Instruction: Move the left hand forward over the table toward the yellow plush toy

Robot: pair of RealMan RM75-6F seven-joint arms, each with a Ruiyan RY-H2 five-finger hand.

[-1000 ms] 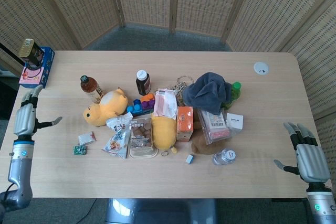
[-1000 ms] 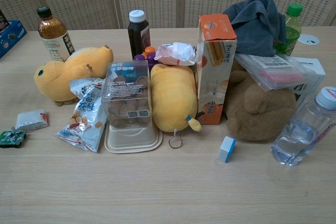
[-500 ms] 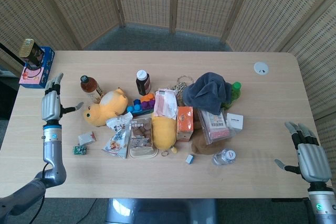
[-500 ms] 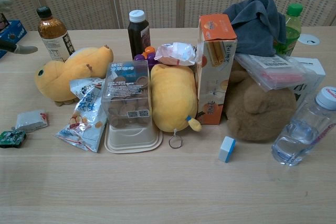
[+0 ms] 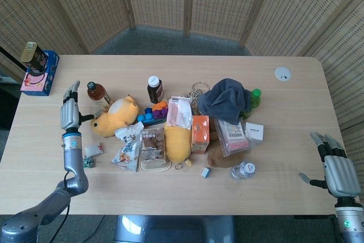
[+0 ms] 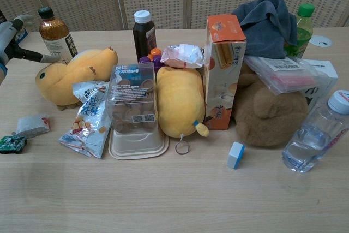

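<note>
A yellow plush toy (image 5: pixel 114 116) lies on its side on the wooden table (image 5: pixel 170 194), left of the pile; the chest view shows this plush toy (image 6: pixel 73 75) behind a snack bag. My left hand (image 5: pixel 70 112) hovers just left of it, fingers straight and apart, thumb pointing at the toy, holding nothing. In the chest view the left hand (image 6: pixel 11 41) enters at the far left edge, a short gap from the toy's head. My right hand (image 5: pixel 338 169) hangs open off the table's right front corner.
A brown bottle (image 5: pixel 99 96) stands right behind the toy, close to my left hand. Small packets (image 5: pixel 93 151) lie below it. A second yellow plush (image 6: pixel 180 99), a clear cookie box (image 6: pixel 131 102) and an orange carton (image 6: pixel 222 69) crowd the middle. A blue box (image 5: pixel 40 72) sits far left.
My left hand has travelled from the table's left edge forward and to the right, ending beside the yellow plush toy. The right hand has barely shifted.
</note>
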